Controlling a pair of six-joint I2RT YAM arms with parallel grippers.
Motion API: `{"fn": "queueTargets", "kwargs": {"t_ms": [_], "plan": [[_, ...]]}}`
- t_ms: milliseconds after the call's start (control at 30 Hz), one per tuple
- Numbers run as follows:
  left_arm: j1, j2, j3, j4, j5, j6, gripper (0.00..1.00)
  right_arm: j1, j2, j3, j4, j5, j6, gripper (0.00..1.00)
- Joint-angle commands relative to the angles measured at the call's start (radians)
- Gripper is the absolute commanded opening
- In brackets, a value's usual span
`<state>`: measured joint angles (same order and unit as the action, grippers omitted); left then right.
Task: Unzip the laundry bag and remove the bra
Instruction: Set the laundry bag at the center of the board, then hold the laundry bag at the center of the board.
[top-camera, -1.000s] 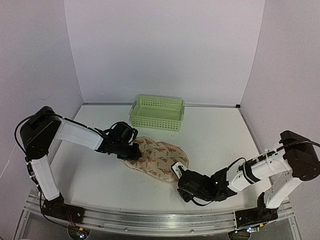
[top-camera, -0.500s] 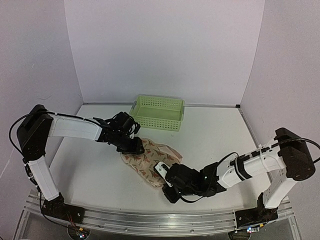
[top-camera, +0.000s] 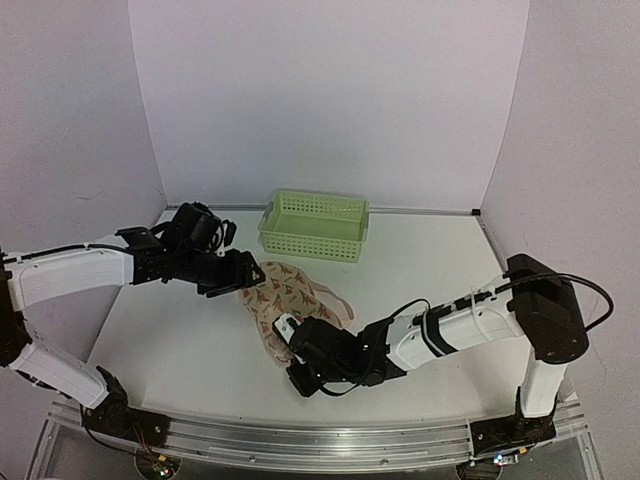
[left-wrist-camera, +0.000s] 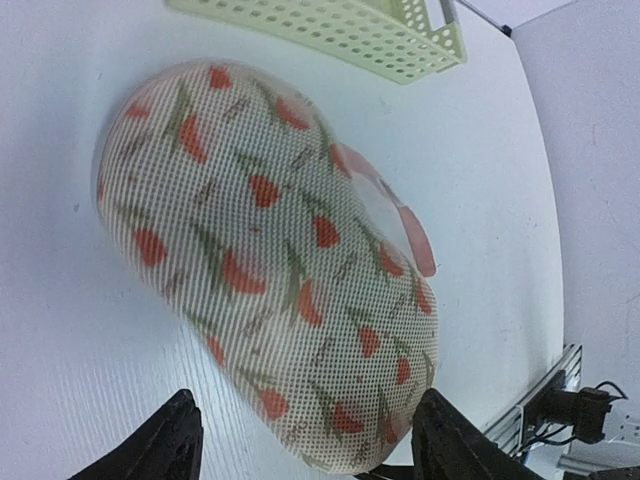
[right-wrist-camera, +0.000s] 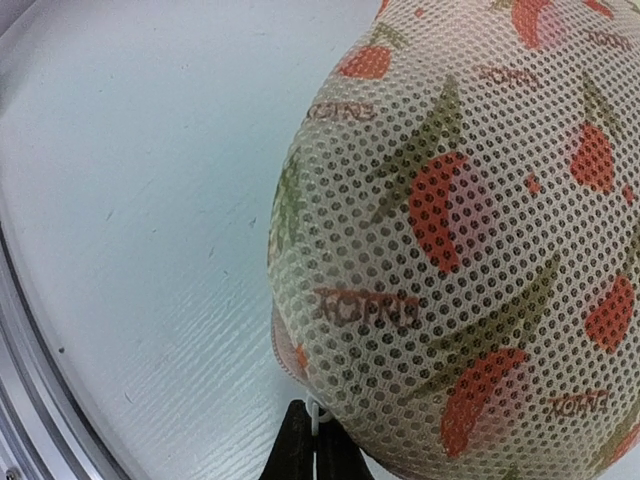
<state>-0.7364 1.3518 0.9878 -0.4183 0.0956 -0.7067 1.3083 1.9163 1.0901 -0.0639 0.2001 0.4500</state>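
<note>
**Right end effector clenched at the bag's rim, left one released**

The right end effector (right-wrist-camera: 313, 445) is pinched tight on a small white zip tab (right-wrist-camera: 316, 412) at the near rim of the laundry bag (top-camera: 292, 298). Its arm stretches low over the desk (top-camera: 430, 260) from the bag's right. The left end effector (left-wrist-camera: 308, 400) hangs released, fingers (left-wrist-camera: 180, 440) spread wide above the bag's far-left end, its arm extended from the left. Only the right wrist view shows the tab; in the top view the end effector hides it.
</note>
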Motion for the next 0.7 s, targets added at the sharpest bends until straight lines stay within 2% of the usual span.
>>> {"fn": "queueTargets", "kwargs": {"t_ms": [0,167,333,533,667], "plan": [[0.002,-0.111,-0.182,0.068,0.029,-0.21,0.75,-0.01,0.025,0.073,0.015,0.034,0.014,0.0],[0.008,-0.157,-0.347,0.283,0.132,-0.387,0.77,-0.011,0.035,0.084,0.016,0.04,0.012,0.0],[0.008,-0.063,-0.426,0.52,0.252,-0.486,0.76,-0.011,0.035,0.078,0.022,0.04,0.015,0.0],[0.008,0.044,-0.372,0.577,0.293,-0.483,0.73,-0.011,0.036,0.067,0.037,0.029,0.016,0.0],[0.008,0.114,-0.348,0.597,0.327,-0.481,0.65,-0.012,0.035,0.068,0.045,0.025,0.013,0.0]]}}
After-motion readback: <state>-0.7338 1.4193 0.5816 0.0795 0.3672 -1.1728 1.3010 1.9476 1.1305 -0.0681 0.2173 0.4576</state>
